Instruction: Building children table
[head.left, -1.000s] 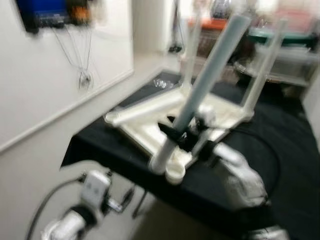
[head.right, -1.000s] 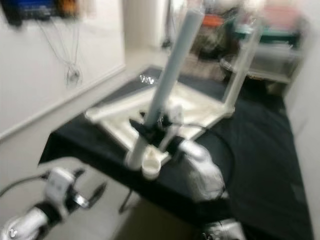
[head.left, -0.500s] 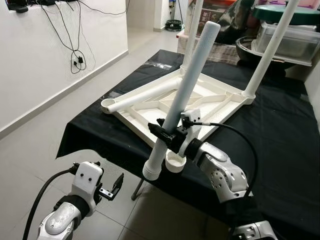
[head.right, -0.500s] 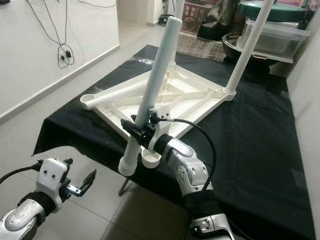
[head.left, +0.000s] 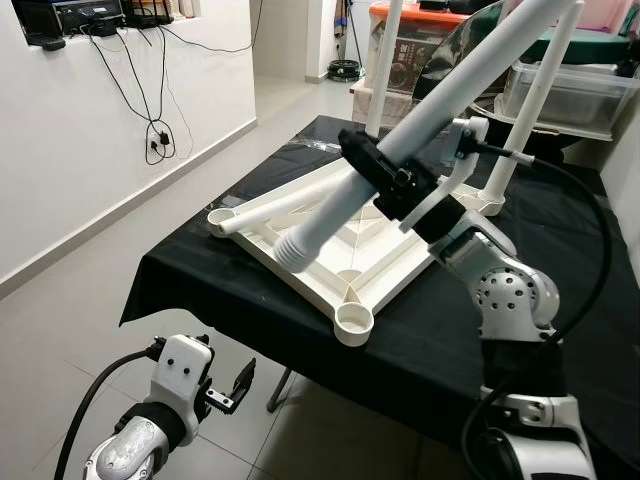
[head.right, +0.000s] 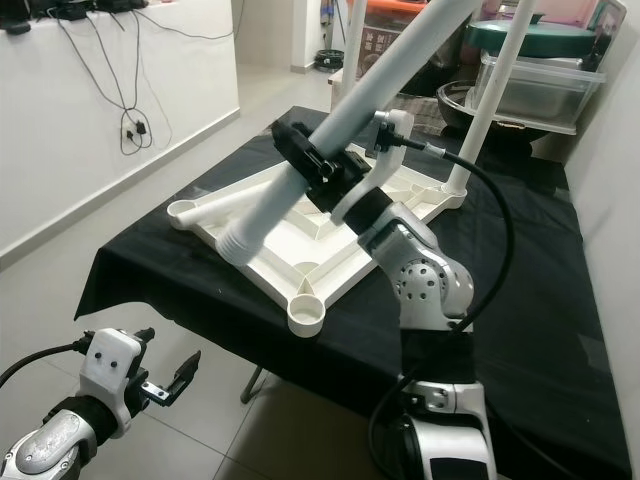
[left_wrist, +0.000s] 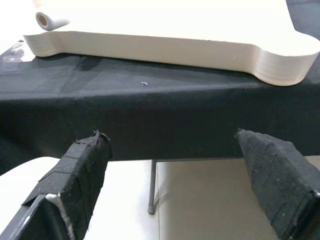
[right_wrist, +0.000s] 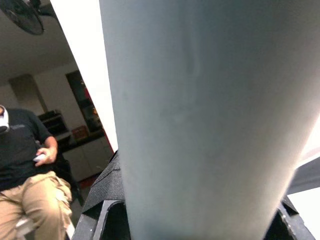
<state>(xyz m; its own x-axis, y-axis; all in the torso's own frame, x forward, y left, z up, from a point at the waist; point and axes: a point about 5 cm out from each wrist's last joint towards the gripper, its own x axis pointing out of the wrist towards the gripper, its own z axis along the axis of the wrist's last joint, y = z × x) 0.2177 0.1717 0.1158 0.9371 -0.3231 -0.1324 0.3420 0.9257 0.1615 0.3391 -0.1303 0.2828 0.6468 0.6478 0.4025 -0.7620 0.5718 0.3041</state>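
A white children's table top (head.left: 392, 272) lies upside down on a black-draped table (head.left: 190, 275). Two legs (head.left: 381, 60) (head.left: 535, 95) stand upright in its far corners. A third leg (head.left: 262, 208) lies along its left edge. The near corner socket (head.left: 354, 322) is empty. My right gripper (head.left: 385, 178) is shut on a pale leg (head.left: 440, 95), held slanted above the top. Its ribbed end (head.left: 292, 248) points down to the left. That leg (right_wrist: 200, 115) looms close in the right wrist view. My left gripper (left_wrist: 175, 170) hangs open below the table's front edge, fingers (left_wrist: 82, 165) apart and empty.
A white wall with dangling cables (head.left: 155, 130) runs along the left. Shelves with a clear plastic box (head.left: 575, 90) stand behind the table. Tiled floor (head.left: 70, 320) lies open at the front left. A seated person (right_wrist: 22, 165) appears in the right wrist view.
My right gripper has lifted the leg up and back from beside the near corner socket; the leg now slants flatter, its ribbed end over the table top. The camera has shifted too.
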